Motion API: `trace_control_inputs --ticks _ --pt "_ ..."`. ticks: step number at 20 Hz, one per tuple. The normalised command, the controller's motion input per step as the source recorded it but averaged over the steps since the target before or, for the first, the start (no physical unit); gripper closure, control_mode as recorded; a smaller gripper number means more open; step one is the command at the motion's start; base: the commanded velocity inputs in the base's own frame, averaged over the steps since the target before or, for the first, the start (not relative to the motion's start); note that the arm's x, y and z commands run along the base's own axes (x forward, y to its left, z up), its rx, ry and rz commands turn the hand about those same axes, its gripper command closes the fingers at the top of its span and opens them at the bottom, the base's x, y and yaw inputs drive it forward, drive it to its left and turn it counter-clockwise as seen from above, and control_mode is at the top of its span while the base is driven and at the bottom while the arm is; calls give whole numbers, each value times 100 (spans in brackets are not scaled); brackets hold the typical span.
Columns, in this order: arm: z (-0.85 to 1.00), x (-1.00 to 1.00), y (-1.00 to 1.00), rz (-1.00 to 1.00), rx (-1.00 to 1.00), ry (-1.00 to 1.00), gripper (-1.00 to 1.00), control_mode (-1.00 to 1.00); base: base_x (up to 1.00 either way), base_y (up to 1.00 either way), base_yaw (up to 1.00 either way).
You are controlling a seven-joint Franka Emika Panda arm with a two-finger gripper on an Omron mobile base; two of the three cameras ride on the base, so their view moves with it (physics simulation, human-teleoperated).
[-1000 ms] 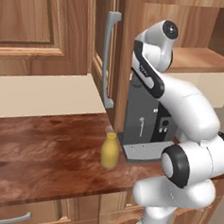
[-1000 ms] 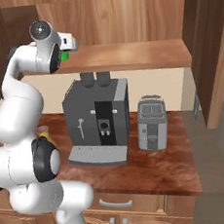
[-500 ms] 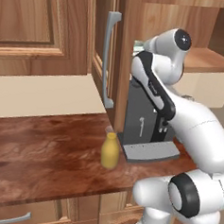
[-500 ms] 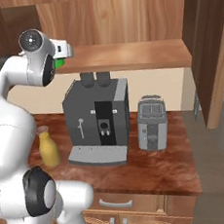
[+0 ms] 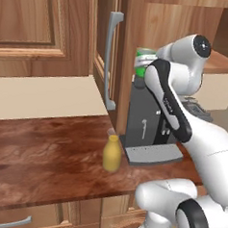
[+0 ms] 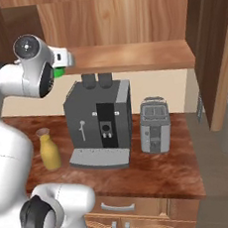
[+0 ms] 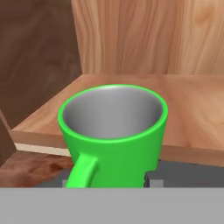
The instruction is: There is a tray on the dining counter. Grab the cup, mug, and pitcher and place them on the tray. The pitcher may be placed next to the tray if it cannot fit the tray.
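Note:
The green mug (image 7: 114, 131) with a loop handle and grey inside sits close in the hand view, and my gripper (image 7: 109, 180) is shut on its lower body. It hangs above the grey coffee machine (image 6: 99, 121), in front of a wooden shelf (image 6: 130, 57). From the left base view the mug (image 5: 144, 60) peeks out behind my forearm. In the right base view a bit of the mug (image 6: 59, 72) shows green under the hand (image 6: 63, 58). The mustard-yellow pitcher (image 5: 112, 154) stands upright on the wood counter left of the machine. The tray, cup and dining counter are out of view.
A grey toaster-like appliance (image 6: 154, 126) stands right of the coffee machine. An open cabinet door with a long grey handle (image 5: 110, 62) hangs left of the mug. Another open door (image 6: 219, 50) juts out at the right. The reddish counter (image 5: 41, 154) stretches left of the pitcher.
The arm's upper joints have swung toward the camera side, and the hand with the mug has sunk slightly in front of the shelf. The pitcher has stayed put.

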Motion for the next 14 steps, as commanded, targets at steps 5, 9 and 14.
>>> trace_control_inputs --ticks 5,9,14 --pt "0 -50 -8 0 0 11 100 -100 0 0 0" --pt "0 -46 -6 0 0 0 100 -100 0 0 0" --pt "0 -51 -14 0 0 0 100 -100 0 0 0"
